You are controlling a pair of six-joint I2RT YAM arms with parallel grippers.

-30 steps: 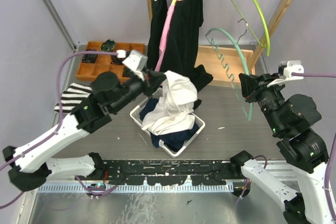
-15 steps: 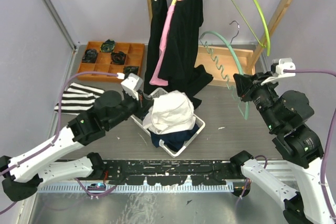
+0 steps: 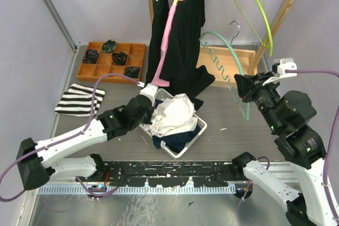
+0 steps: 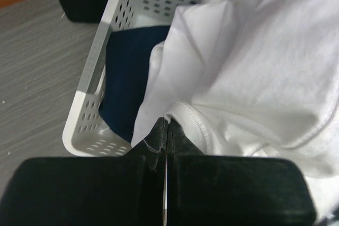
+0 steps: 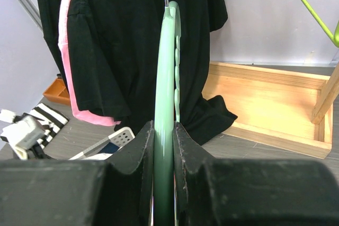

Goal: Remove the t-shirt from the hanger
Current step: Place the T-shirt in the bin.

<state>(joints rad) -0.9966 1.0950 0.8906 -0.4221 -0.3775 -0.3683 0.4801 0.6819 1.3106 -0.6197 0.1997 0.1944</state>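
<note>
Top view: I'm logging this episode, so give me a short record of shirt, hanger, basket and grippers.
t-shirt: white, off the hanger, heaped on the basket
hanger: mint, bare, upright
basket: white, holds a navy garment
left gripper: shut on t-shirt hem
right gripper: shut on hanger

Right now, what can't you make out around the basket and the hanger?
- Basket contents: top and left wrist views, the white t-shirt covers all but some navy cloth.
- Whether the left gripper pinches fabric: left wrist view, its fingertips meet right at the hem.
- Mint hanger hook: right wrist view, cut off by the top edge.
</note>
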